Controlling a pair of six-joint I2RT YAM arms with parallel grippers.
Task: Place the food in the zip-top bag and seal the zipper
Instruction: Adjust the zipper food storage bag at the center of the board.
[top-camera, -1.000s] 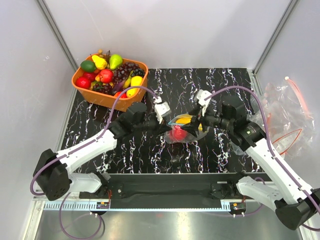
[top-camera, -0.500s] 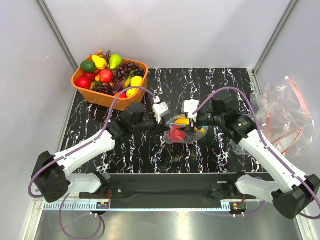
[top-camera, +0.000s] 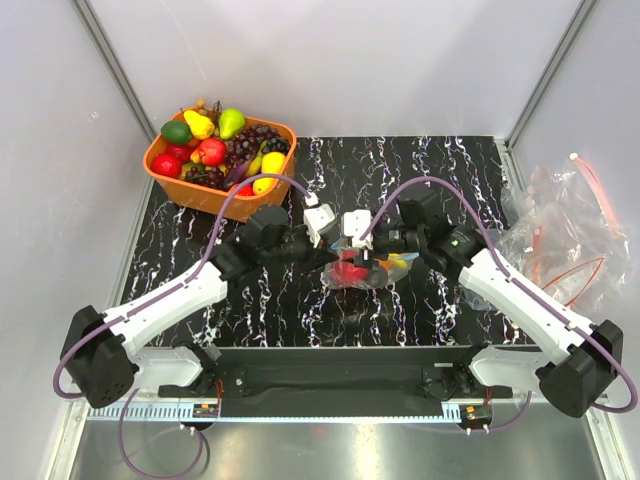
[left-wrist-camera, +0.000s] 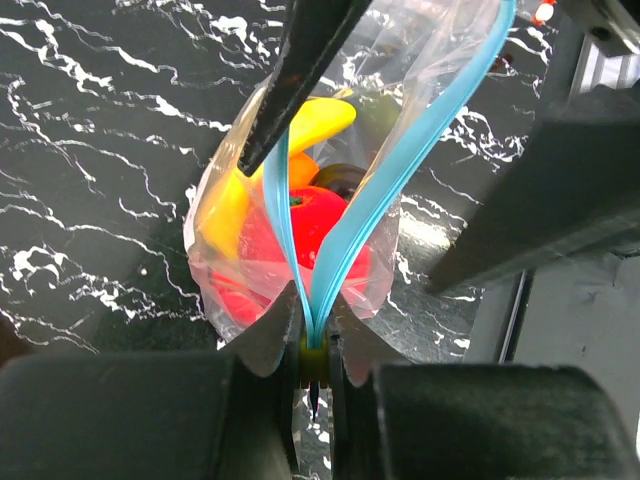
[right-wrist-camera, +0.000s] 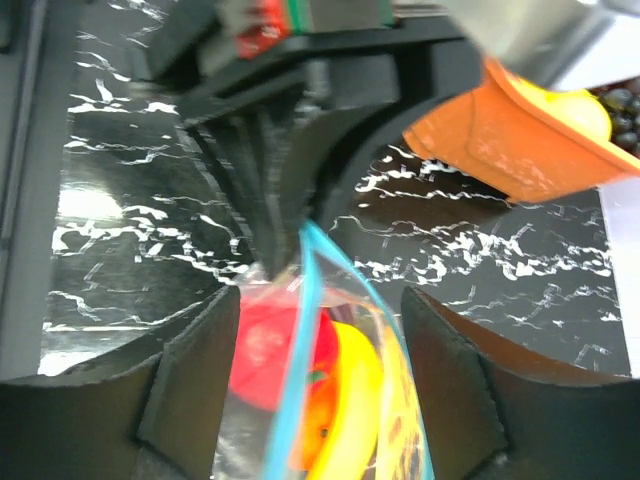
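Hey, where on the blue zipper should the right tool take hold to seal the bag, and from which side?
Pinch the zipper right beside the left tool, which clamps the end where both strips meet; farther along they gape over the fruit. Probably come in facing the left tool, open right tool straddling the strips, one finger per outer face.

Left pincer (top-camera: 335, 257) and right pincer (top-camera: 367, 262) are hemming the zip-top bag (top-camera: 385, 276); an orange basket (top-camera: 210, 198) is blocking the counter's (top-camera: 290, 310) far-left corner
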